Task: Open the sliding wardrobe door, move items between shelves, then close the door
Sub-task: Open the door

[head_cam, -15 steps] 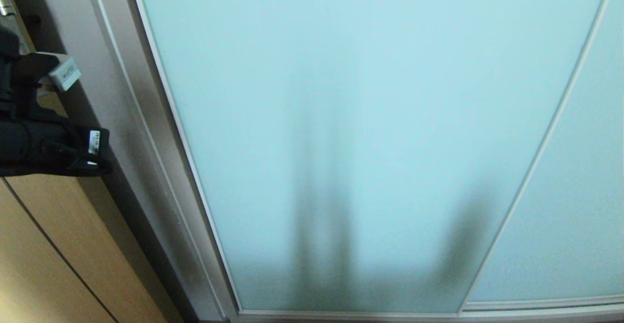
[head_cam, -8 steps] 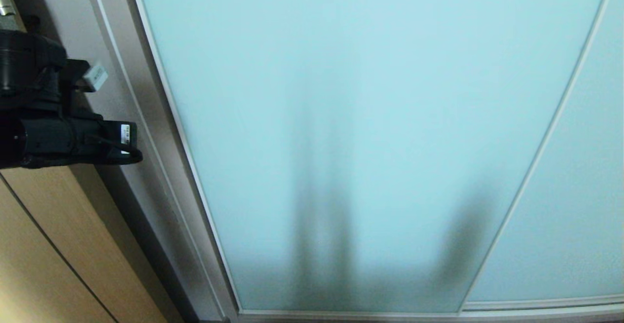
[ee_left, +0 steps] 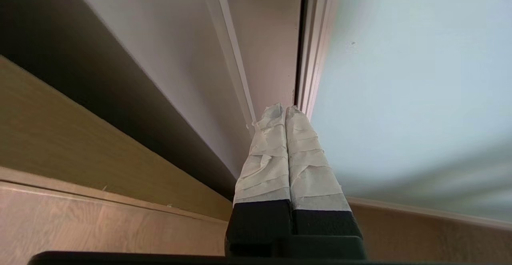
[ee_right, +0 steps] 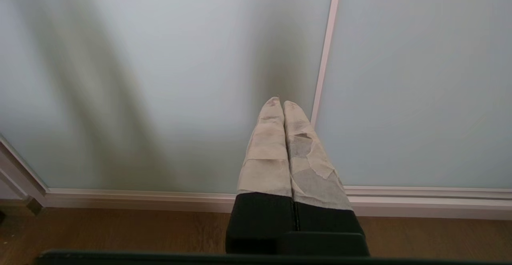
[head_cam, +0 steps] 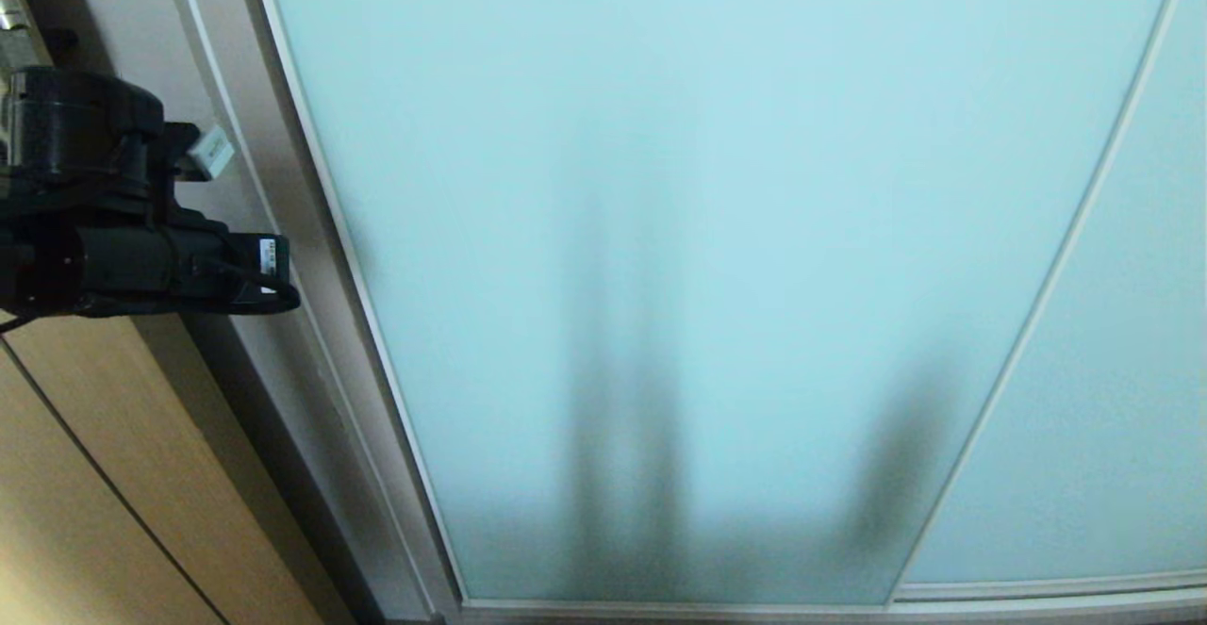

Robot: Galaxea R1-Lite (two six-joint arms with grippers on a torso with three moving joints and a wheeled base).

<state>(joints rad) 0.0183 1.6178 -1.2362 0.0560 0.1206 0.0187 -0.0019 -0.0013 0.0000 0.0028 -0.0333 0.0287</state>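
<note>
The sliding wardrobe door [head_cam: 707, 229] is a frosted aqua glass panel in a slim silver frame, and it stands closed across the head view. My left arm [head_cam: 141, 257] reaches in from the left beside the door's left frame. In the left wrist view my left gripper [ee_left: 285, 108] is shut and empty, its taped tips close to the door's frame edge [ee_left: 314, 57]; I cannot tell whether they touch. My right gripper [ee_right: 279, 102] is shut and empty, low before the glass [ee_right: 160, 77]. The items and shelves are hidden behind the door.
A second glass panel [head_cam: 1113, 370] overlaps on the right behind a silver stile [ee_right: 326, 57]. A pale wardrobe side jamb [head_cam: 236, 182] and a tan wooden door [head_cam: 85, 474] lie to the left. Brown wood floor [ee_right: 120, 229] runs along the bottom track.
My left arm has moved right and a little down, from beside the tan wooden door to the jamb by the sliding door's left frame. The door and the right gripper have not moved.
</note>
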